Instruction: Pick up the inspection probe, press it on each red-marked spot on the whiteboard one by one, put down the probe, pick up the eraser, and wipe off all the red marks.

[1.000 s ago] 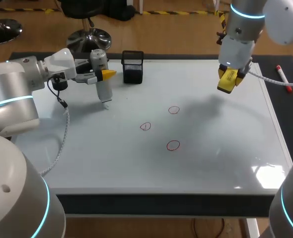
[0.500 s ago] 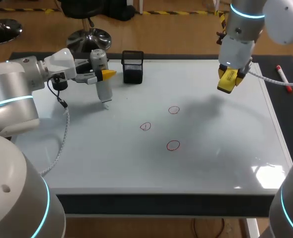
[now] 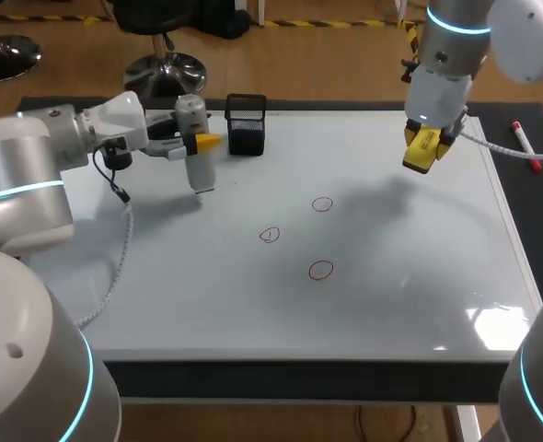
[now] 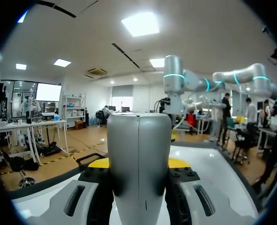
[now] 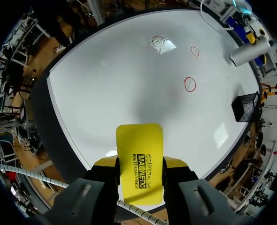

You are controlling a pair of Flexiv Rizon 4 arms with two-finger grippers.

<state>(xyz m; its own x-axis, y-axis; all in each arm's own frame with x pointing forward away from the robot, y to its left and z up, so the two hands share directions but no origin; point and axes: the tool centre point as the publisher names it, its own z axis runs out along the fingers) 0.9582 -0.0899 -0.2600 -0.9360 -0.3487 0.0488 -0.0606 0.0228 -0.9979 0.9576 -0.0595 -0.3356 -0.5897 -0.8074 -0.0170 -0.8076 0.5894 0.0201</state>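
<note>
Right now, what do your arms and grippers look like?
My left arm and right arm are round, silver-grey tubes with glowing blue rings. The left gripper and right gripper have black fingers, yellow tips. A cable trails from each.

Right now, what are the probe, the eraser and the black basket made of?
The probe has a smooth grey shell with a seam: likely plastic, maybe metal. The eraser shows a flat yellow face, like matte plastic. The basket is black see-through mesh, probably wire.

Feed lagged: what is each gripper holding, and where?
Left gripper grips the probe at mid-height; right gripper grips the eraser by its long sides.
</note>
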